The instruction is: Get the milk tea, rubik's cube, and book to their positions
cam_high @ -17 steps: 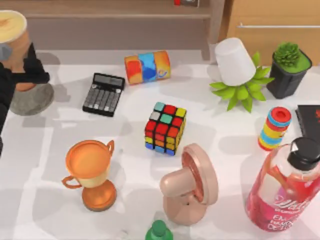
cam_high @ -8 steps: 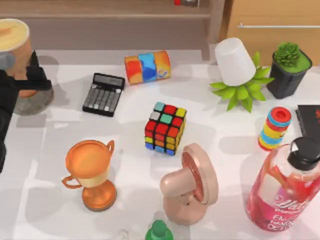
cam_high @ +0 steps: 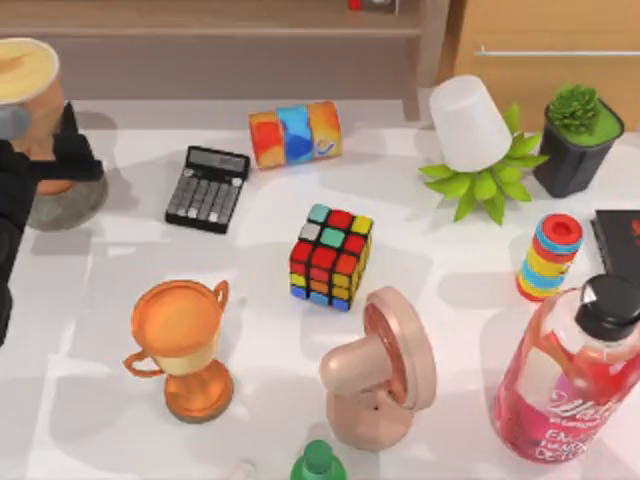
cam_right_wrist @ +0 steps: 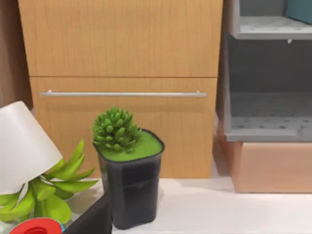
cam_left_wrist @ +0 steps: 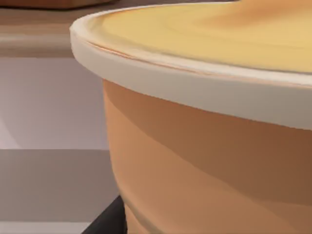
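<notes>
The milk tea (cam_high: 28, 95) is running off the top view's left edge, its base hiding behind the left gripper (cam_high: 40, 165).

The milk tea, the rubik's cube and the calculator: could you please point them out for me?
milk tea (cam_high: 25, 70), top view, creamy top.
rubik's cube (cam_high: 331, 255), top view, middle of upper face.
calculator (cam_high: 206, 196), top view, keypad.

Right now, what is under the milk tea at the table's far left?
A round grey coaster shows beneath the milk tea, which the left gripper clasps. The gripper covers the cup's base, so contact with the coaster cannot be seen.
</notes>
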Controlling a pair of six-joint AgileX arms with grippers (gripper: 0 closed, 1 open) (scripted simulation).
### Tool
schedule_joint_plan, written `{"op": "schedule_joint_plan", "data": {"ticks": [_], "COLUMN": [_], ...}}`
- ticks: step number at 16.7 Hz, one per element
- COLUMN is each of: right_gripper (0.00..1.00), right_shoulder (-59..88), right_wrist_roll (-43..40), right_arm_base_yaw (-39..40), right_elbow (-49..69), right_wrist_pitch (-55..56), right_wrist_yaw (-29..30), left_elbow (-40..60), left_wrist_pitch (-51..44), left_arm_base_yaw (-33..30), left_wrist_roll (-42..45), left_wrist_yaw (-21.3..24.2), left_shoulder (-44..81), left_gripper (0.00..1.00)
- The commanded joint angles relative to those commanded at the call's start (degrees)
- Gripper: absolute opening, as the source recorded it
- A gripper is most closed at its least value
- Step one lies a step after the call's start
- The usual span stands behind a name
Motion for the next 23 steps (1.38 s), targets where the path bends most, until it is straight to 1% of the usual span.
{"op": "schedule_joint_plan", "data": {"ticks": [5, 6, 15, 21, 23], "right_gripper": [1.0, 1.0, 1.0, 1.0, 1.0], "right_shoulder": [0.0, 0.0, 0.0, 0.0, 0.0], "right_wrist_roll": [0.0, 0.0, 0.0, 0.0, 0.0], "right_arm_base_yaw": [0.0, 0.0, 0.0, 0.0, 0.0], "right_elbow": [0.0, 0.0, 0.0, 0.0, 0.0], "right_wrist_pitch": [0.0, 0.0, 0.0, 0.0, 0.0], "right_wrist_yaw": [0.0, 0.0, 0.0, 0.0, 0.0], "left_elbow": [0.0, 0.0, -0.18, -6.58, -7.24], "left_wrist_pitch": [0.0, 0.0, 0.13, 4.35, 4.9], "left_arm_base_yaw": [0.0, 0.0, 0.0, 0.35, 0.42], "left_wrist_roll": [0.0, 0.0, 0.01, 0.01, 0.02], "left_wrist_yaw": [0.0, 0.0, -0.02, 0.4, 0.42], "left_shoulder": [0.0, 0.0, -0.08, -2.04, -2.33], "left_gripper": [0.98, 1.0, 1.0, 1.0, 1.0]}}
